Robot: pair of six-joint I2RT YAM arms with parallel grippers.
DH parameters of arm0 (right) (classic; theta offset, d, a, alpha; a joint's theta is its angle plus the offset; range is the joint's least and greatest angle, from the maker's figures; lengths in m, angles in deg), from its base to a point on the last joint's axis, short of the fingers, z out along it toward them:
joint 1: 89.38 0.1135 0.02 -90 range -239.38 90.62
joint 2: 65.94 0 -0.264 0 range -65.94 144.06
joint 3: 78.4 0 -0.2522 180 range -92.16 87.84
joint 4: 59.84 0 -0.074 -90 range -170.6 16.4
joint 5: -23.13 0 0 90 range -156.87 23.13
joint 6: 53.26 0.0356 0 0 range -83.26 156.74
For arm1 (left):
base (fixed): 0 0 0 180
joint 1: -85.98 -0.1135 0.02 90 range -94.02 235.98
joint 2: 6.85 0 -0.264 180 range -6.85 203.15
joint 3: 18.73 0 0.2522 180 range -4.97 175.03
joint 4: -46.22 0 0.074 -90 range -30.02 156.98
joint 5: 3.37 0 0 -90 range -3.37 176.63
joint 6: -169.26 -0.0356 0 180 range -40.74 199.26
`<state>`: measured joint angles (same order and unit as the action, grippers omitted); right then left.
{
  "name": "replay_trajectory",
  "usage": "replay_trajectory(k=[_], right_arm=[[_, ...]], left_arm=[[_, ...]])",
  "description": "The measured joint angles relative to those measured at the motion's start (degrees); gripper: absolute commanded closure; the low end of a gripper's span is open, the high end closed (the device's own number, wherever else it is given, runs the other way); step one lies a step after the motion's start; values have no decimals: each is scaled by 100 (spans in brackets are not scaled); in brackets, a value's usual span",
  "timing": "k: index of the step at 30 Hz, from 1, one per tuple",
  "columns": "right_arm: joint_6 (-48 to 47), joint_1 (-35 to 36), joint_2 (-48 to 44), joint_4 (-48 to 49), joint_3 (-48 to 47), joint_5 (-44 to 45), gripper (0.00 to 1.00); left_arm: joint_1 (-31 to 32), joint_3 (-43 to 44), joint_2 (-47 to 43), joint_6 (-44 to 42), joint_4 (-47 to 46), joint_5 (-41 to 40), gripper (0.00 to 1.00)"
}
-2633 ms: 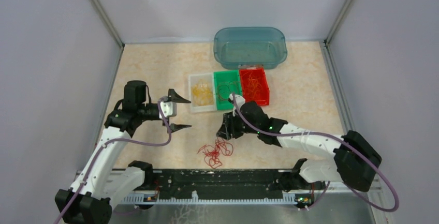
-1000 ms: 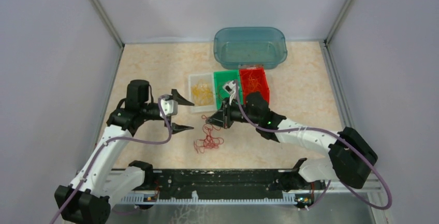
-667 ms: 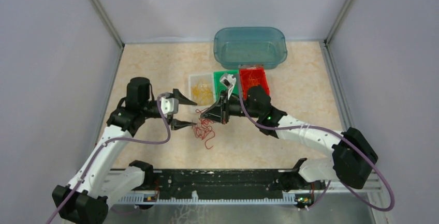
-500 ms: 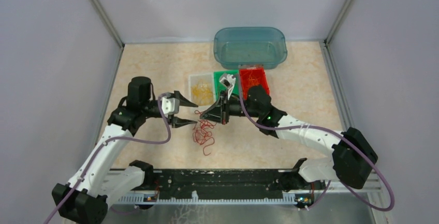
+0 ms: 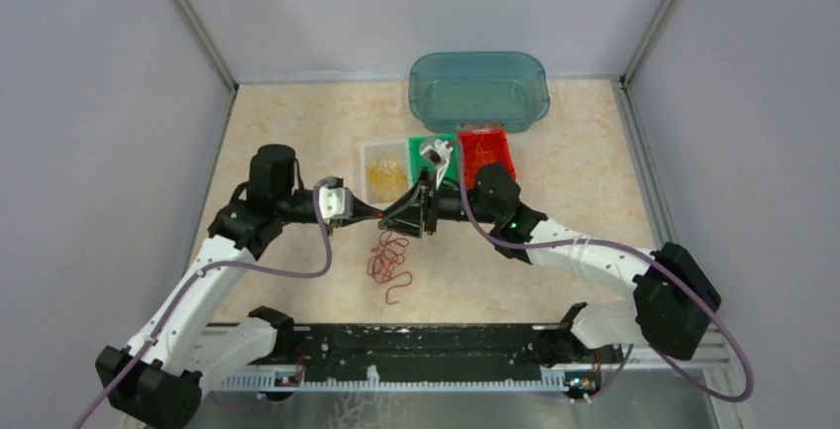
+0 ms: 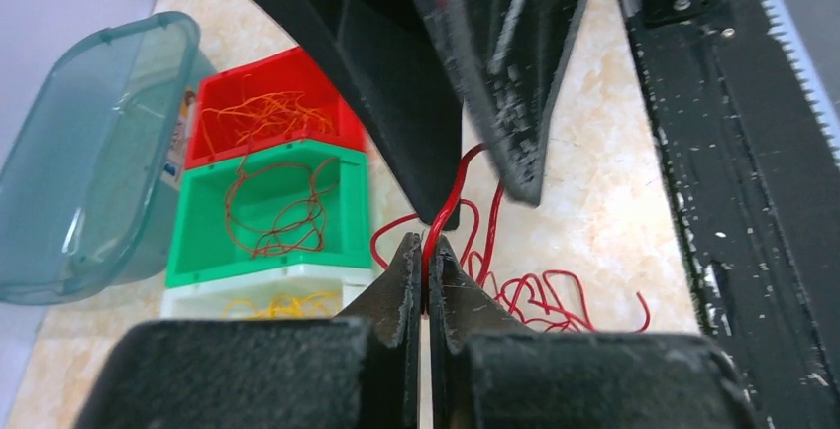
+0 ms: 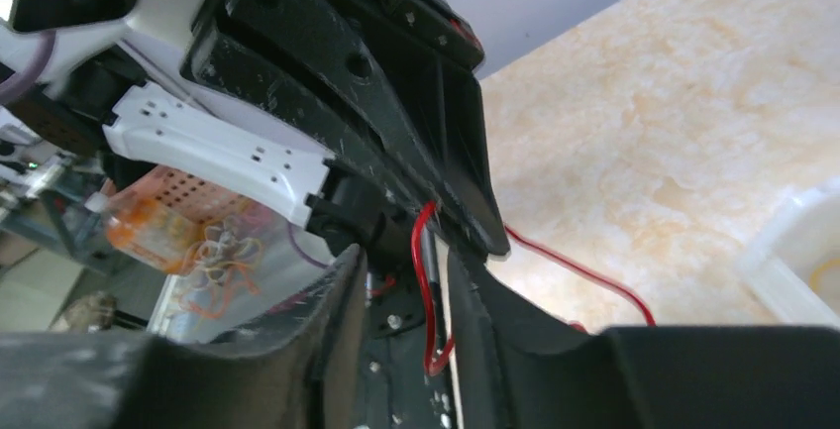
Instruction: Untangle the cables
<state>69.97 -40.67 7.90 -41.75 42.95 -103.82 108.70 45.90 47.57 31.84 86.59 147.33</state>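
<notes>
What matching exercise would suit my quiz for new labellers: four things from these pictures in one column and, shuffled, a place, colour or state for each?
Column one:
1. teal tub
2. green bin
3. white bin
4. left tool

Column two:
a. shut on a red cable
b. holds yellow cables
c. behind the three small bins
d. between the red bin and the white bin

Pairs: 1-c, 2-d, 3-b, 4-a.

From above and behind we overlook the beige marbled surface (image 5: pixel 297 132); both wrist views, close-up, seemingly share one thin red wire (image 6: pixel 449 201).
</notes>
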Motion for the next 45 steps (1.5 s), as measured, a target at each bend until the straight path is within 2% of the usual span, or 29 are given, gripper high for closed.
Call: replay_trajectory(k=[3,6,9,10,11,16,20,25,28,34,40,45], right_arm=[[-188,2,-251,111,358,326,27],[-437,2,-713,236,981,833,13],[-719,2,-1088,374,1593,1405,9],[-778,2,-1137,431,1716,1497,3],[-828,2,-1167,551,1856,1576,1],[-1001,46,-1043,1141,2072,1615,1],[-1298,339,-533,1456,1722,1604,1],[-1482,614,343,1982,1268,1683,20],[-1445,643,785,2400,1305,1827,34],[-1202,645,1451,3123,1690,2044,54],[-953,667,1947,3692,1882,2146,58],[-861,667,2203,4063,1945,2238,69]], left_arm=[[7,13,-74,7,-122,-254,100],[7,251,-142,107,-225,-332,100],[13,688,-157,306,-328,-332,100],[26,831,-173,387,-382,-330,100],[39,927,-192,439,-415,-330,100],[140,1235,-321,699,-525,-328,100],[184,1298,-337,841,-525,-345,100],[208,1403,-293,1043,-525,-393,100],[232,1598,-243,1176,-608,-420,100],[245,2048,-188,1423,-898,-424,100],[267,2500,-66,1676,-1154,-446,100],[269,2769,-7,1727,-1349,-579,100]])
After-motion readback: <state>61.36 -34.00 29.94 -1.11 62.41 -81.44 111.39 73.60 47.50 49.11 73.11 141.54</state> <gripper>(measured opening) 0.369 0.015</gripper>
